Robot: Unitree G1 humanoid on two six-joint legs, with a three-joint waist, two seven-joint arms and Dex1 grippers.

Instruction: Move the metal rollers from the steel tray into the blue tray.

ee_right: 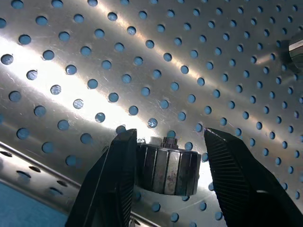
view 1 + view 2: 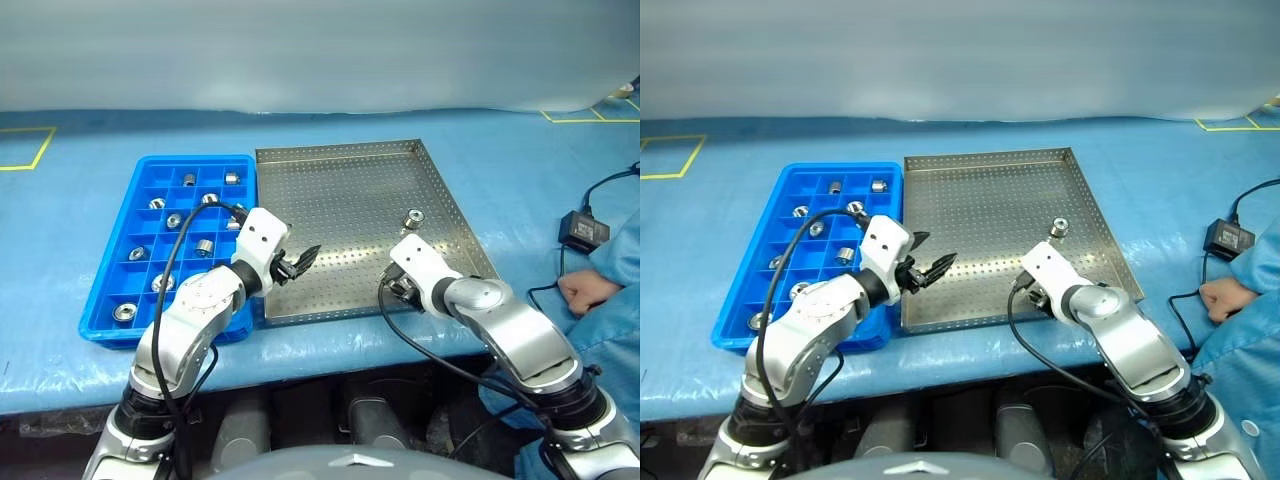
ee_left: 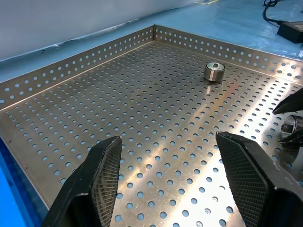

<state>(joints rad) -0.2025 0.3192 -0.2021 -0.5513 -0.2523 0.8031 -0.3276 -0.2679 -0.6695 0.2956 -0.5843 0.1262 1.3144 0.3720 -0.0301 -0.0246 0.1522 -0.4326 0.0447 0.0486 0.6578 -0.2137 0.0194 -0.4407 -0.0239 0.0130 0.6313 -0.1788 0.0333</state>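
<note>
Blue tray [image 2: 150, 255] at far left on the blue-covered table [image 2: 80, 215], its long side just beside the steel tray [image 2: 340, 190]. About nine metal rollers [image 2: 188, 180] sit scattered in its square compartments, one per cell where occupied; some cells near the front are hidden behind the left arm.

Left gripper [image 2: 296, 262] hangs over the near left part of the steel tray, close to the rim that borders the blue tray. Its two black fingers [image 3: 102, 177] stand well apart with nothing between them; bare perforated floor shows through the gap in the left wrist view.

Steel tray, centre: perforated floor mostly bare. One roller [image 2: 413, 217] stands alone toward the right side, upright, apart from both grippers.

Right gripper [image 1: 168, 170] is low over the near right part of the steel tray, near the front rim. A second roller [image 1: 166, 169] sits between its fingers. One finger is against the roller's side; a narrow gap shows at the other, so a firm clamp cannot be confirmed.

Far right: a person's hand [image 2: 582, 292] in a blue sleeve rests on the table, near a black power adapter [image 2: 584, 230] with cable.
</note>
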